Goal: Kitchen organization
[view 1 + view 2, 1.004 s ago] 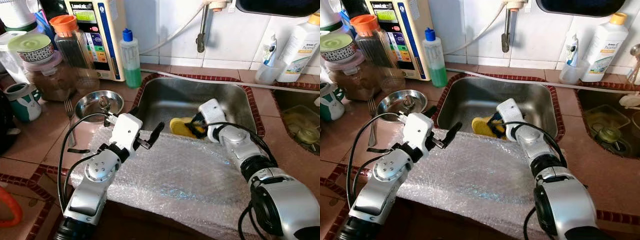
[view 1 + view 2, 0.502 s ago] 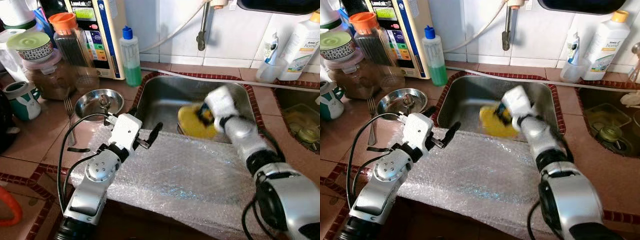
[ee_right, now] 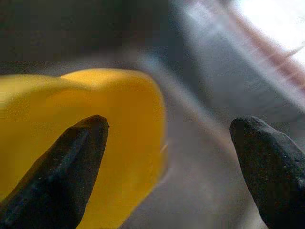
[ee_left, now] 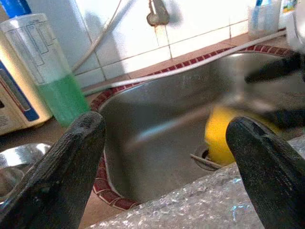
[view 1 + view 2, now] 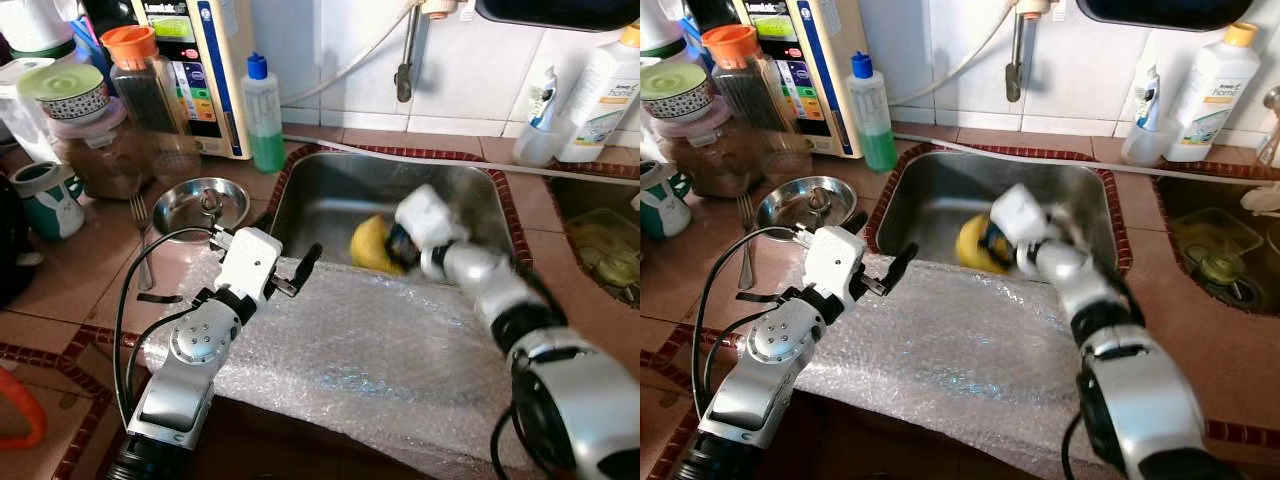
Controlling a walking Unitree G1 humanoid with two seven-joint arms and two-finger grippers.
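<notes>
Inside the sink [image 5: 330,200], the right hand [image 3: 167,157] hangs spread open beside the yellow sponge [image 5: 372,244], gripping nothing. The left hand [image 4: 167,157] waits open above the sink's near rim. Next comes closing squarely on the sponge.

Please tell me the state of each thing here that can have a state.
Yellow object: in the sink, blurred.
Right gripper: fingers open, beside the yellow object.
Left gripper: fingers open, over the bubble wrap.
Green bottle: capped, upright.
Orange-lidded jar: closed.

Two sinks [image 5: 330,200], one yellow plate [image 5: 372,243], one fork [image 5: 140,240], two white bottles [image 5: 1210,90].
</notes>
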